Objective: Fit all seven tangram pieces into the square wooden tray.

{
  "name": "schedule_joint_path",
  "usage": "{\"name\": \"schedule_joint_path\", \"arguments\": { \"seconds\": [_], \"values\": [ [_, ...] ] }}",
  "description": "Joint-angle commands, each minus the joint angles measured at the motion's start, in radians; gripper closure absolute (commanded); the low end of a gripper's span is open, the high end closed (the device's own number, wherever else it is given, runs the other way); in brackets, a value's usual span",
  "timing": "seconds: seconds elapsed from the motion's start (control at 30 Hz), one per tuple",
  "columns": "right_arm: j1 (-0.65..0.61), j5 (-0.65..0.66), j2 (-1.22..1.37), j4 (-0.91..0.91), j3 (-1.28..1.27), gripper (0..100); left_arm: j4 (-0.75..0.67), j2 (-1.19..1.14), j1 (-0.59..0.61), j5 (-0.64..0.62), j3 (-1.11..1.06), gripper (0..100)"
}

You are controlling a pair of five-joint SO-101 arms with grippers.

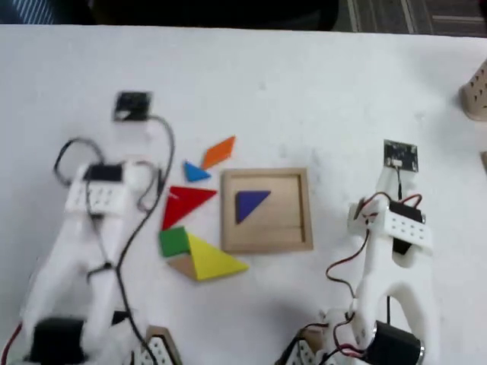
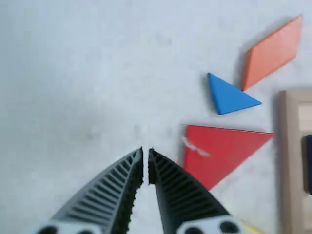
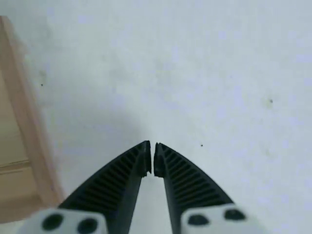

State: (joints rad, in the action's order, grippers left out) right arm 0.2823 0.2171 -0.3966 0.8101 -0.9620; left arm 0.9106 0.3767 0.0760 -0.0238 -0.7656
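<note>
Both my hands are clenched on nothing: my left hand hangs over bare table just beside the red triangle, my right hand beside the tray. The tray sits mid-table holding the dark blue triangle; the rest lie toward the left edge, so I judge red comes next

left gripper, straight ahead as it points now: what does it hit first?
Likely just the bare table. The left gripper, jaws shut, points at open white surface; the red triangle and small blue triangle lie off to one side of that line. Depth unclear.
</note>
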Motion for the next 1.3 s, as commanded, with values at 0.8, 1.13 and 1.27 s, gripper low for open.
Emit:
{"name": "schedule_joint_path", "arguments": {
  "seconds": [0.8,1.13,1.27],
  "values": [
    [-0.7,-0.098,0.289,-0.107,0.207,98.1,-0.203,-0.176,0.358,0.006,-0.057,96],
    [-0.702,-0.104,0.478,-0.101,0.413,98.1,-0.203,-0.18,0.355,0.009,-0.058,96],
    [-0.711,-0.104,0.527,-0.101,0.483,98.1,-0.203,-0.18,0.354,0.009,-0.058,96]
  ]
}}
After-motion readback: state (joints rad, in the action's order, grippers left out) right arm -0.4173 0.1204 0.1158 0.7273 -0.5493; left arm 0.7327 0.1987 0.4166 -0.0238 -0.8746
